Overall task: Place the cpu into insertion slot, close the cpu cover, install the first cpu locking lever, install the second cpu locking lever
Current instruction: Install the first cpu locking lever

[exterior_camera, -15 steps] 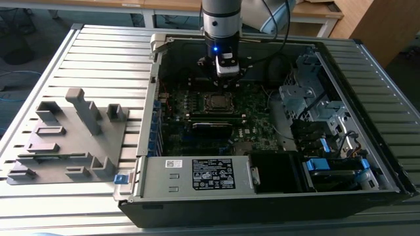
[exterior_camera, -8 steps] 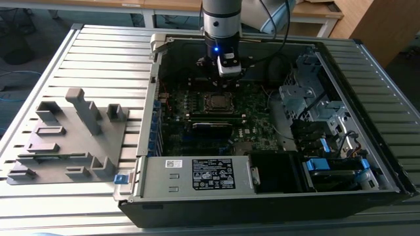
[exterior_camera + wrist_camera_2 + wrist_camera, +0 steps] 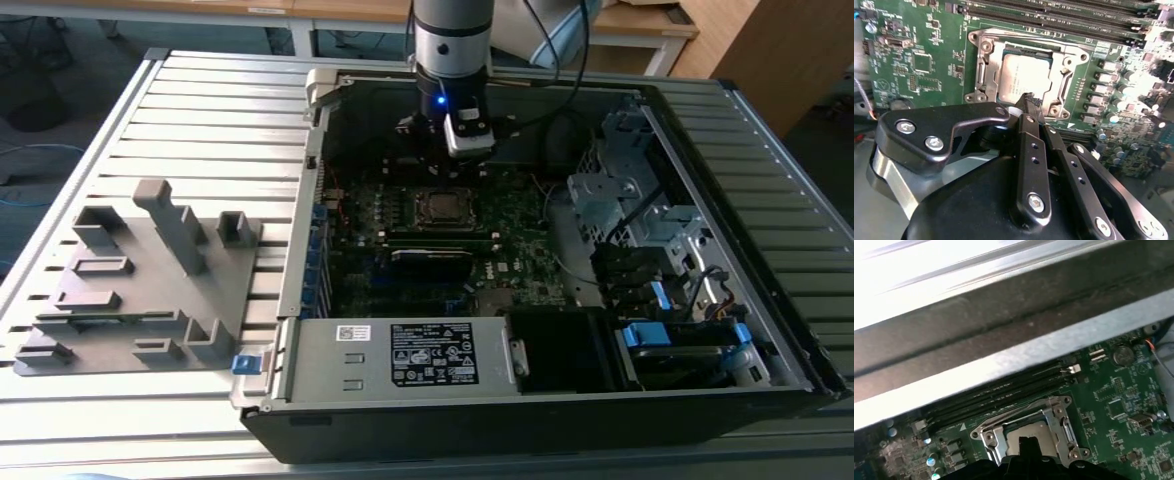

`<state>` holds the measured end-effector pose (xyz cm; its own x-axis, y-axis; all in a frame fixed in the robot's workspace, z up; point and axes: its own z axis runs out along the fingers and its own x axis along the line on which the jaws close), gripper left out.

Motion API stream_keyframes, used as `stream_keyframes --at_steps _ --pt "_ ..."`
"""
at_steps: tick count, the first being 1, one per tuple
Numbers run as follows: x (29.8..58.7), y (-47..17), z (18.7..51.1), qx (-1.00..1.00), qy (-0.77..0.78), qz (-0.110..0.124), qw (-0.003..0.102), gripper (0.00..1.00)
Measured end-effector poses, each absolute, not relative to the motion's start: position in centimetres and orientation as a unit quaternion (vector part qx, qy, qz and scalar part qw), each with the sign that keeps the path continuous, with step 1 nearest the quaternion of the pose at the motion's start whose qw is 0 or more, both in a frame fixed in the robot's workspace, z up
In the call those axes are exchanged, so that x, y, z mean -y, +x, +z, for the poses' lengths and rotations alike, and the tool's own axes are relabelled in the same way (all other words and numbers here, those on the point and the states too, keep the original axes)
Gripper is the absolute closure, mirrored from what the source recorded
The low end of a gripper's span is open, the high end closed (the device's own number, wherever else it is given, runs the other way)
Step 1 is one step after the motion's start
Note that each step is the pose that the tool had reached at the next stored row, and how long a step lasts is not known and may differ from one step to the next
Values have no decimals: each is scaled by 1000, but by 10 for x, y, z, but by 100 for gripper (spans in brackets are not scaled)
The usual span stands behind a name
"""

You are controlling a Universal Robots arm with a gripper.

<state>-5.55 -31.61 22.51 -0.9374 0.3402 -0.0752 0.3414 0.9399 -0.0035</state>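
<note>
green board (image 3: 929, 55), silver-grey cpu (image 3: 1021, 75), silvery cover (image 3: 999, 42), black gripper (image 3: 1029, 102), blue clips (image 3: 645, 335), grey table (image 3: 200, 110)

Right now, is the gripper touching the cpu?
Cannot tell. In the second wrist view the gripper overlaps the cpu under the cpu cover, but neither contact nor gap shows.

The cpu (image 3: 1021, 75) lies in the insertion slot (image 3: 985, 75), under the cpu cover (image 3: 1061, 75).
</note>
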Motion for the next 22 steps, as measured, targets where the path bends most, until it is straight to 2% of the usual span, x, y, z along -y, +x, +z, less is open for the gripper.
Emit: stream_keyframes --at_steps 6,22 --pt "318 -55 225 -984 171 32 27 89" --pt "320 -52 222 -993 115 33 14 89"
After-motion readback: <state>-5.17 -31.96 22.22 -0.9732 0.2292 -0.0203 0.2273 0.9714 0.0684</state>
